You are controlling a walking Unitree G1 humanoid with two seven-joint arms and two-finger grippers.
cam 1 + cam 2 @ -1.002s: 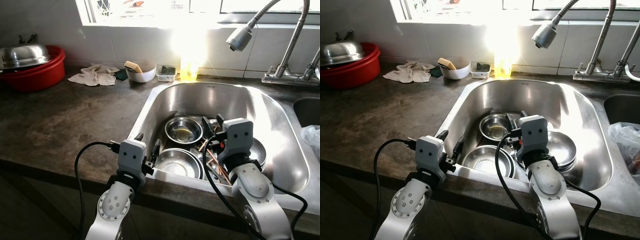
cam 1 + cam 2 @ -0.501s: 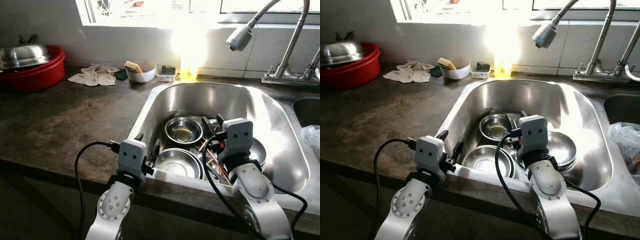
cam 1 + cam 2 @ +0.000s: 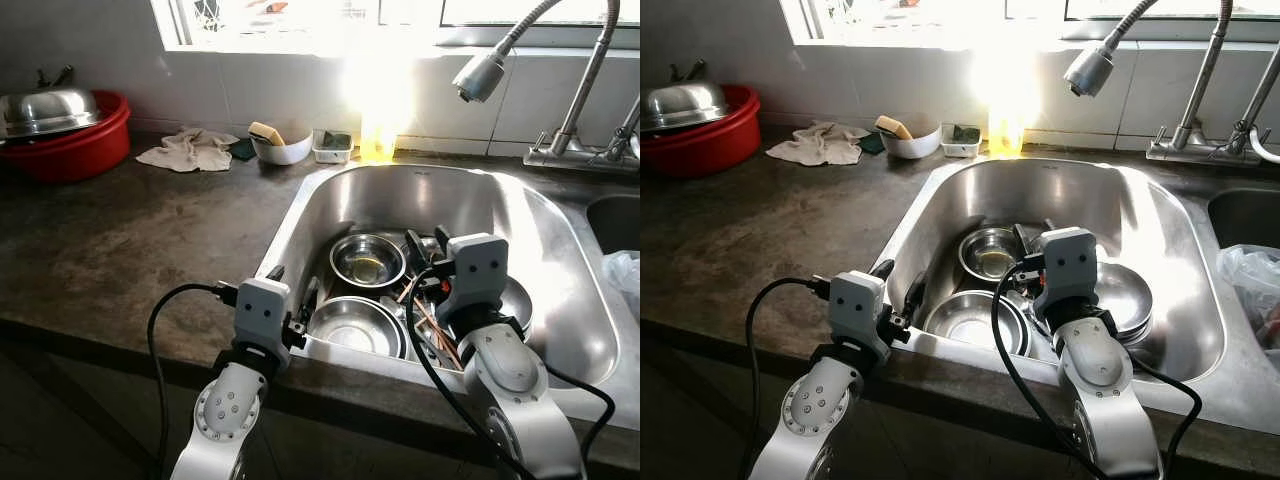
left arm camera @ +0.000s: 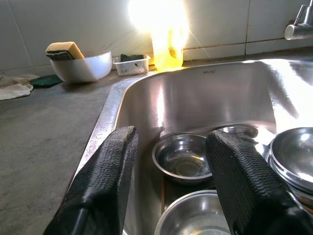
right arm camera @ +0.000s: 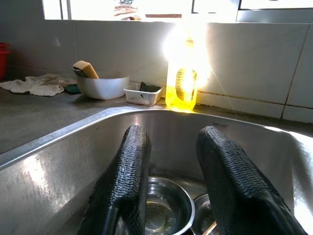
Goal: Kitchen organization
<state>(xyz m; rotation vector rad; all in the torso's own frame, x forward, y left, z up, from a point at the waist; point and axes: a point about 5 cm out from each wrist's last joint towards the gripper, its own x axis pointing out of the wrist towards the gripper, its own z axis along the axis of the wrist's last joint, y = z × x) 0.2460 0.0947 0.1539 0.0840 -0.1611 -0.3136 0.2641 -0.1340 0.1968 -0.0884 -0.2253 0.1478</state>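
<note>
Both tools spread wide, empty. Left tool [image 3: 293, 297] at sink [image 3: 330, 190] front rim; right tool [image 3: 428, 243] over steel bowls [image 3: 367, 260] inside. Advise lowering right tool squarely onto one bowl rim, avoiding the utensils [image 3: 428, 325].

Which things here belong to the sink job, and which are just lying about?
Job: sink, bowls, plates, left claw, right claw.
Lying about: red basin, cloth, sponge bowl, soap bottle, tap.
</note>
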